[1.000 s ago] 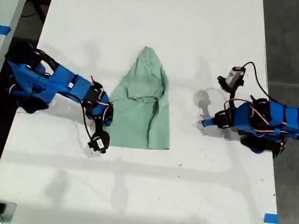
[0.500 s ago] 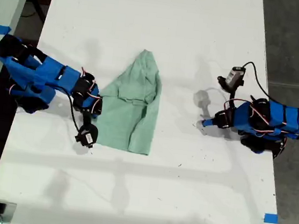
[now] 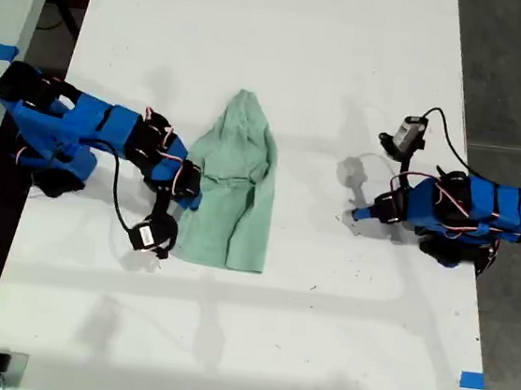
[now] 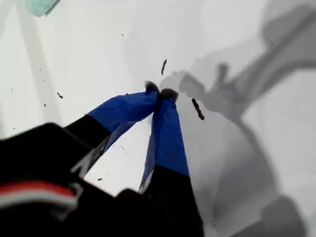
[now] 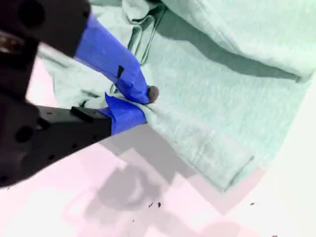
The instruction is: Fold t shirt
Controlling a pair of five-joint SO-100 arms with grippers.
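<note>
The t shirt [image 3: 231, 188] is lying crumpled on the white table [image 3: 243, 344], a little toward the exterior view's left of the middle. It is pale mint green and wrinkled, with one rounded end pointing to the far side of the table. One layer is folded over another, and a hem can be seen in the second wrist view [image 5: 212, 148].

An edge of the t shirt is being pinched by my second gripper [image 5: 140, 98], its blue tips clenched on the cloth. My first gripper [image 4: 159, 94] is being held over bare table at the exterior view's right, tips pressed together with nothing between them.

Small dark specks are dotted on the table. Blue tape [image 3: 472, 380] is stuck near its edge. A dark floor [image 3: 520, 65] is seen beside it. No writing can be read.
</note>
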